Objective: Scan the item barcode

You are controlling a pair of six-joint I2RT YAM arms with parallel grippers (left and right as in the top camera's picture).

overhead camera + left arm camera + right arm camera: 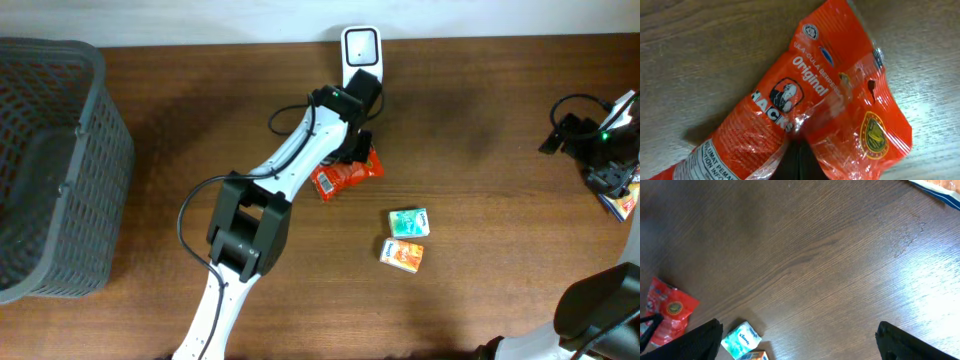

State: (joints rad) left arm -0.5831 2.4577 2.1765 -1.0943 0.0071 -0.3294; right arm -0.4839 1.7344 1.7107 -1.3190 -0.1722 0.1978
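The item is a red "Hacks" candy bag [347,176] lying on the wooden table just below the white scanner [360,50]. My left gripper [352,148] reaches down over the bag's upper edge. In the left wrist view the bag [830,100] fills the frame, and my left gripper [800,159] is shut on its crinkled plastic at the bottom. A white printed label [697,162] shows at the bag's lower left end; I cannot make out a barcode. My right gripper [572,133] hovers at the far right, open and holding nothing [800,345].
A grey mesh basket [50,170] stands at the left edge. A green tissue pack [409,222] and an orange pack [402,254] lie right of the bag. A blue and white packet [625,200] lies at the right edge under the right arm.
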